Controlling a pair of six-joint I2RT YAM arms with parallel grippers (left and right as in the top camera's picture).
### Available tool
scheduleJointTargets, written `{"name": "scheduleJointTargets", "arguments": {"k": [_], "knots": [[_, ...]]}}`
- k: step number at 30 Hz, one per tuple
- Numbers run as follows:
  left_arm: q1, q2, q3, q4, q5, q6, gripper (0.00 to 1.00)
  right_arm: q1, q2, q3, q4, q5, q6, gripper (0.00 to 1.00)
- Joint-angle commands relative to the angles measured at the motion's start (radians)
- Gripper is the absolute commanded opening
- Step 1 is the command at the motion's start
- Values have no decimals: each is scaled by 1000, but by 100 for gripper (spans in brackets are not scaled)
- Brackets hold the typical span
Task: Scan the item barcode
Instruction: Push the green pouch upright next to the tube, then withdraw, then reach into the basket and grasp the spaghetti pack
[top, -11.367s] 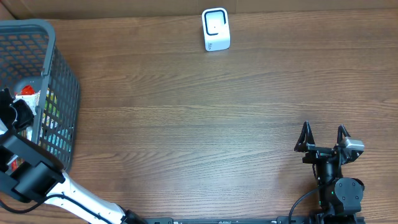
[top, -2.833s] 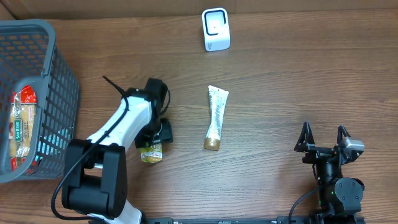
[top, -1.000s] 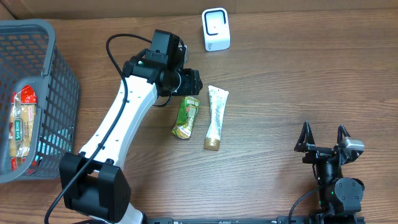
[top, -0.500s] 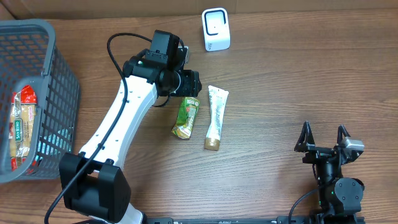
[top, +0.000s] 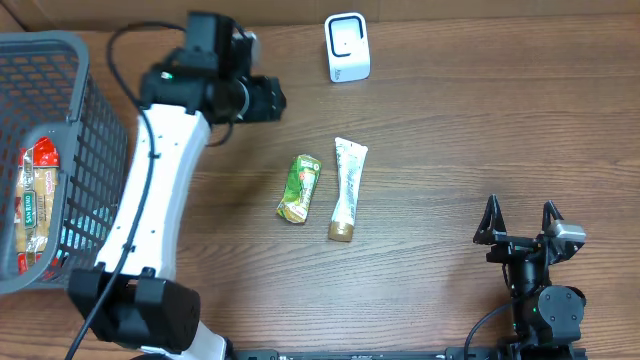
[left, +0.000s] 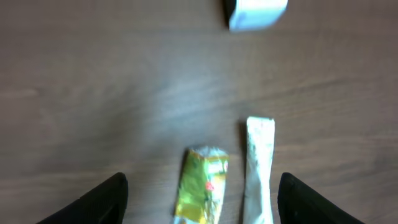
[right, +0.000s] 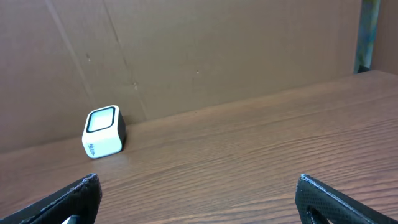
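The table (top: 450, 130) is showing brown wood grain under a smooth, faintly satin finish, and the wall (right: 217, 50) behind it is looking like matt, creased cardboard. The barcode scanner (top: 347, 47) is presenting a smooth white plastic shell, the green pouch (top: 299, 187) is looking like shiny, crinkled film, and the white tube (top: 349, 175) is appearing as soft printed plastic with a metallic gold cap (top: 340, 232). The basket (top: 95, 110) is reading as matt grey plastic mesh, and the left arm (top: 150, 200) is wearing a smooth white plastic casing.
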Motion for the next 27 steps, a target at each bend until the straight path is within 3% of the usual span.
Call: {"name": "scheduleJointTargets", "arguments": {"k": [1, 15, 22, 27], "knots": [[35, -3, 157, -64, -57, 38, 70, 9, -9, -11, 5, 3, -2, 100], [224, -5, 639, -307, -135, 55, 83, 9, -9, -11, 5, 3, -2, 100], [363, -4, 661, -380, -136, -27, 92, 9, -9, -11, 5, 3, -2, 100], [435, -4, 661, -417, -120, -31, 92, 9, -9, -11, 5, 3, -2, 100]]}}
